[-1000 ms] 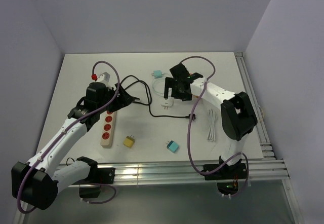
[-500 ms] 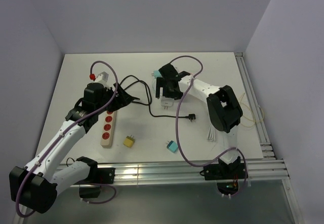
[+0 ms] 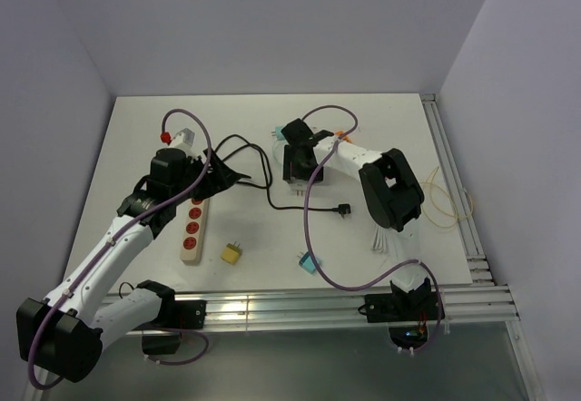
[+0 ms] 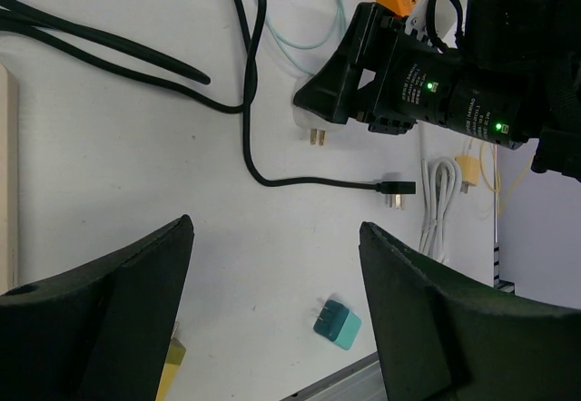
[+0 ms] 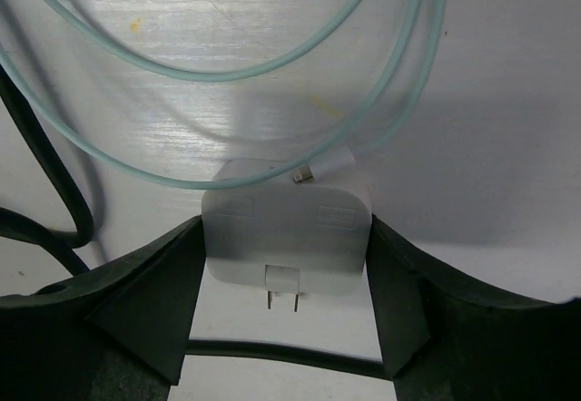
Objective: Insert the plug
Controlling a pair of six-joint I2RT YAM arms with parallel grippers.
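A white two-prong plug (image 5: pixel 286 238) lies on the white table with a pale teal cable lying across it. My right gripper (image 5: pixel 283 269) is lowered over it, and its fingers press against both sides of the plug. In the top view the right gripper (image 3: pixel 297 167) covers most of the plug. The plug's prongs show in the left wrist view (image 4: pixel 315 135). The beige power strip (image 3: pixel 192 227) with red sockets lies at the left. My left gripper (image 3: pixel 223 173) hovers open and empty beside the strip; its jaws stand wide apart (image 4: pixel 272 310).
A black cable ends in a black plug (image 3: pixel 343 209). A yellow plug (image 3: pixel 232 253) and a teal plug (image 3: pixel 310 262) lie near the front. Another teal plug (image 3: pixel 280 132) lies at the back. A coiled white cable (image 3: pixel 381 236) lies at the right.
My right arm has swung left and come down over the white plug, its fingers closing round it. My left arm has barely moved.
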